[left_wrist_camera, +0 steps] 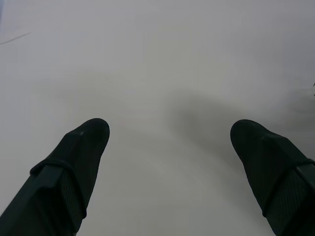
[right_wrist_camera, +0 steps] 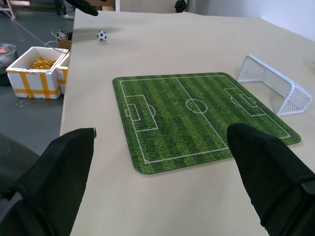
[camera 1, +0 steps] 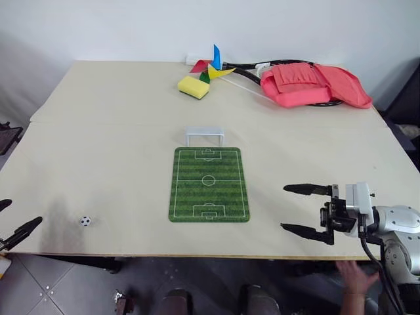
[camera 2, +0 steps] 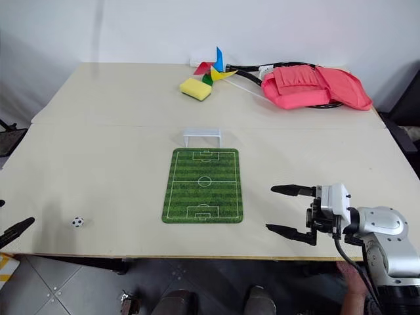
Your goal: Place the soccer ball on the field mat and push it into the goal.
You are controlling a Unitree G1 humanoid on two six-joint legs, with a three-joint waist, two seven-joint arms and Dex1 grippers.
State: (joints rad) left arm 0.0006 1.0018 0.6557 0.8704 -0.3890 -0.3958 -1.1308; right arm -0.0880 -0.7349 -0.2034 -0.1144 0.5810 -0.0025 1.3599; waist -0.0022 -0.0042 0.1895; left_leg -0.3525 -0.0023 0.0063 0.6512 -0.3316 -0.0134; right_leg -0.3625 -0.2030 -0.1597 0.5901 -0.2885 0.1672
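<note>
Looking down over the beige table [camera 1: 98, 151], I find the soccer ball [camera 1: 84, 221] lying bare on the tabletop near the front edge, well to the left of the field mat [camera 1: 209, 184] and touching nothing. My left gripper [camera 1: 13, 223] hangs at the left front corner of the table, its two black fingers spread wide with nothing between them; the ball sits near it, a little toward the mat, clear of both fingertips. In my left wrist view the fingers [left_wrist_camera: 74, 162] stand far apart over plain pale surface.

My right gripper [camera 1: 303, 210] hovers off the mat's right side near the front edge, pointing across toward the mat, jaws wide apart and empty. From my right wrist the whole mat lies beyond my fingers [right_wrist_camera: 59, 172], with the ball small at the far side past the mat.

The goal [camera 1: 205, 135] stands on the table just beyond the mat's far short edge, its open mouth facing the pitch. The ball is well apart from it, with the length of the mat between.

Farther back lie a yellow sponge [camera 1: 193, 86], a coloured pinwheel [camera 1: 213, 65] and a pink bag [camera 1: 308, 84].
</note>
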